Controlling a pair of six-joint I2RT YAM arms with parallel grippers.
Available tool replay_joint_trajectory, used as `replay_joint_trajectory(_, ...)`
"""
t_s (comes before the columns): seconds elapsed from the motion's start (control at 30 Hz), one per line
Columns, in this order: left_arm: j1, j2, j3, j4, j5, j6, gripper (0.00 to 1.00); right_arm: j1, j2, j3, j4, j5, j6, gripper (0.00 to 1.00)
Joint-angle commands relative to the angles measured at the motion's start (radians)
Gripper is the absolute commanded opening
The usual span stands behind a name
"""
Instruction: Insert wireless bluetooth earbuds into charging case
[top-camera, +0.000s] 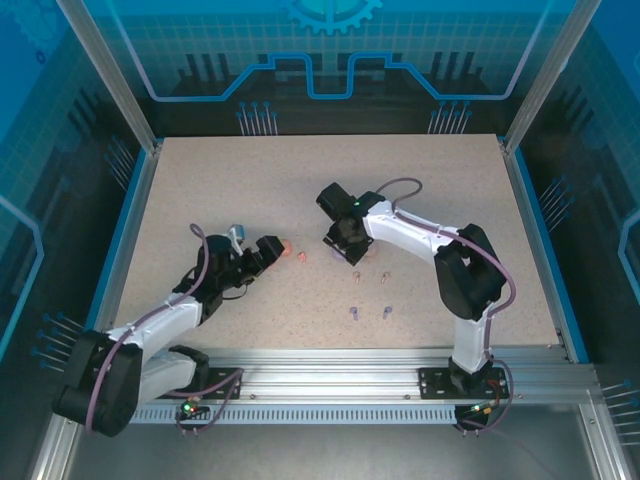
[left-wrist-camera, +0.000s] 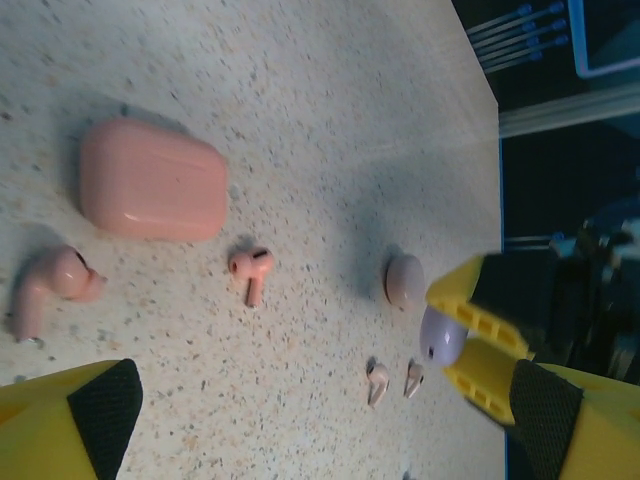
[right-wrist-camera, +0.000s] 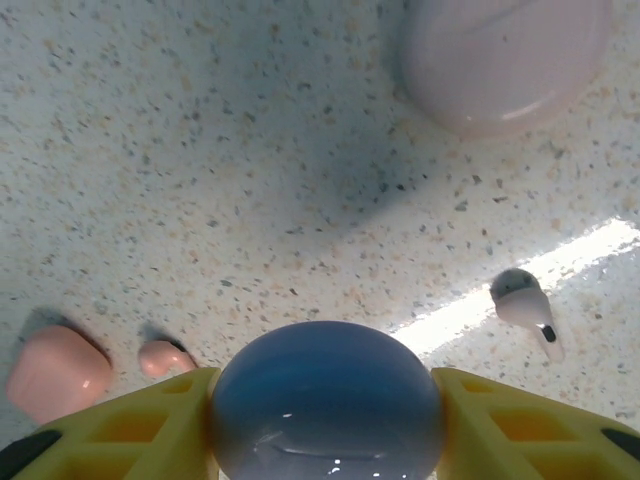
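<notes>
Speckled tabletop (top-camera: 200, 200) carries everything, and my worry is the right gripper (top-camera: 340, 241): its fingers are clamped on the rounded purple case (right-wrist-camera: 325, 400), which looks glossy enough to squirt out if squeezed harder. My left gripper (top-camera: 272, 247) hangs wide apart near a coral earbud (left-wrist-camera: 250, 270) beside the coral case (left-wrist-camera: 152, 180), and a clumsy descent could flick that bud away. I cannot make out the purple case's lid seam, and the purple buds (top-camera: 355, 311) are mere specks from above.
</notes>
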Motion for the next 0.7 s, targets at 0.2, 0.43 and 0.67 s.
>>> replay_joint_trajectory(0.2, -0.140, 0.189, -0.005, 0.378, 0.014, 0.091, 0.94, -0.029, 0.043, 0.080, 0.045, -0.093, -0.032, 0.51)
replay_joint_trajectory(0.43, -0.208, 0.387, 0.045, 0.597, -0.022, 0.071, 0.89, -0.034, 0.051, 0.096, 0.059, -0.131, -0.026, 0.51)
replay_joint_trajectory(0.67, -0.253, 0.462, 0.094, 0.681, -0.103, 0.074, 0.79, -0.035, 0.050, 0.099, 0.068, -0.152, -0.028, 0.51)
